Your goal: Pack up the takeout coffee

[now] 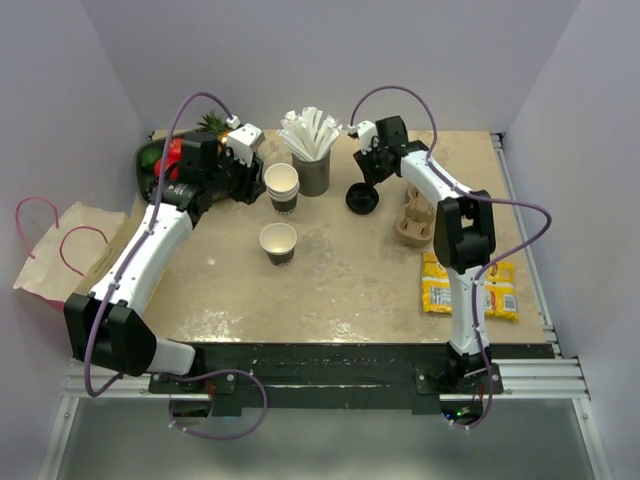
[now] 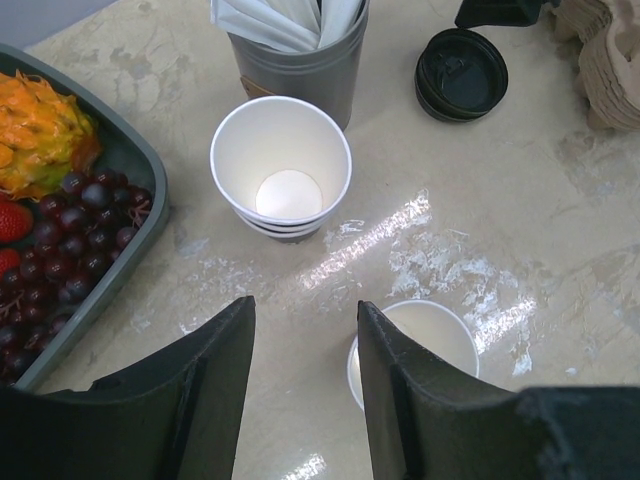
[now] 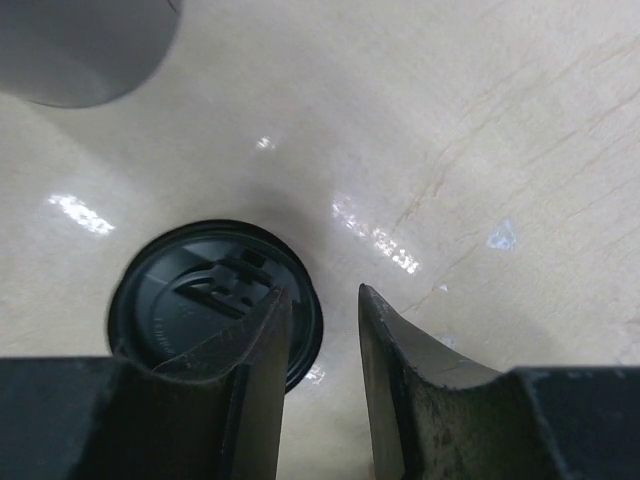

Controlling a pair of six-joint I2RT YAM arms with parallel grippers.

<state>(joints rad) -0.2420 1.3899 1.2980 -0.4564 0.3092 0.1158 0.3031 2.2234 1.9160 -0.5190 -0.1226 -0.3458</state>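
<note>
Stacked cups [image 2: 281, 170]: we see them upright, just ahead of the left fingers [image 2: 215, 370].
Straw holder [image 2: 310, 70]: grey, holding white straws [image 2: 270, 20], just beyond that stack.
Fruit tray [image 2: 135, 165]: left of those fingers; we spot grapes [image 2: 70, 220] and a strawberry [image 2: 10, 220].
Cardboard carrier [image 1: 415, 222]: near the right fingers [image 3: 420, 390], on their right.
Yellow packets [image 1: 468, 285]: well apart from the right fingers.
Paper bag [image 1: 60, 250]: far from the left fingers, off the counter [image 1: 350, 280].

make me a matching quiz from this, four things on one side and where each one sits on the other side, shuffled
Things
1. black lid
2. single open cup
3. yellow packets
4. brown paper bag

Places
A. beyond the table's left edge
B. between the grey straw holder and the cardboard carrier
C. near the middle of the table, in front of the cup stack
D. on the table's right side, toward the near edge

Pairs: 1-B, 2-C, 3-D, 4-A
</note>
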